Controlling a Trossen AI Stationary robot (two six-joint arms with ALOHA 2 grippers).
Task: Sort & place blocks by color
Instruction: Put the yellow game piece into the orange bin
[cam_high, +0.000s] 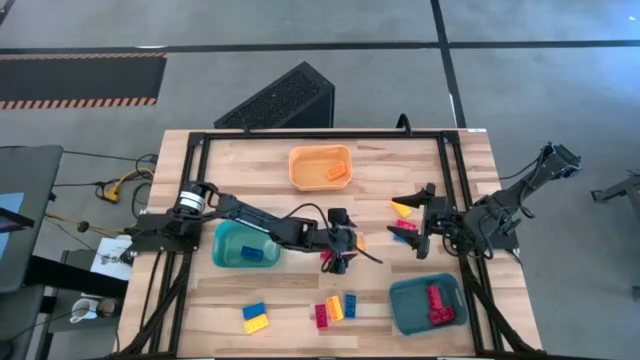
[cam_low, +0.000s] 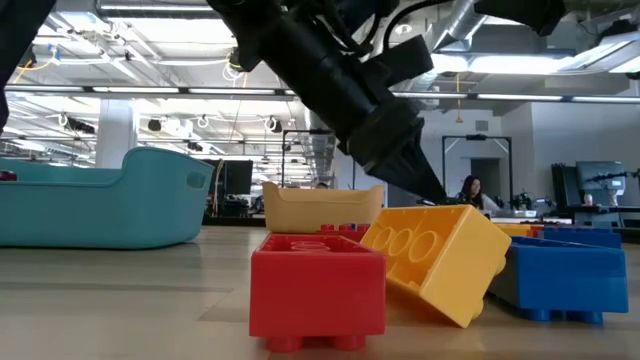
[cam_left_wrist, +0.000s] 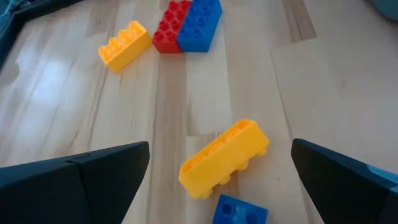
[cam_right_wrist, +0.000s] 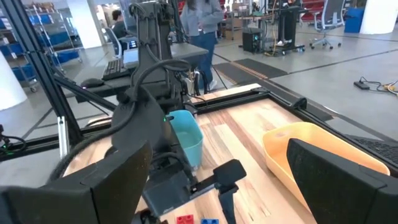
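A pale wooden table (cam_high: 250, 160) framed in black rails sits on a grey floor, and the low view looks past it into a bright workshop with a person (cam_low: 470, 190) seated at a desk right of centre.

Three bins stand on the table: an orange bin (cam_high: 320, 166) at upper centre holding one orange-looking piece, a teal bin (cam_high: 243, 245) left of centre with a blue brick (cam_high: 259, 253) inside, and a darker teal bin (cam_high: 424, 303) at lower right with red bricks (cam_high: 438, 302) in it.

The left gripper (cam_high: 338, 263) reaches in from the left edge to the middle of the high view — its fingers (cam_left_wrist: 93, 177) are spread wide apart and hold nothing. Between them in the left wrist view lies a yellow brick (cam_left_wrist: 224, 157), tilted, with a blue piece just below it at the bottom edge. Farther up that frame sit another yellow brick (cam_left_wrist: 124, 45) and a red and blue pair (cam_left_wrist: 186, 25) touching side by side.

The right gripper (cam_high: 418, 225) sits right of centre in the high view, fingers parted and empty, with a yellow block (cam_high: 402, 208) and a red one just beside it.

Near the bottom of the high view — a blue and yellow pair (cam_high: 255, 317) at lower left, and a red, yellow and blue cluster (cam_high: 335, 308) at lower centre.
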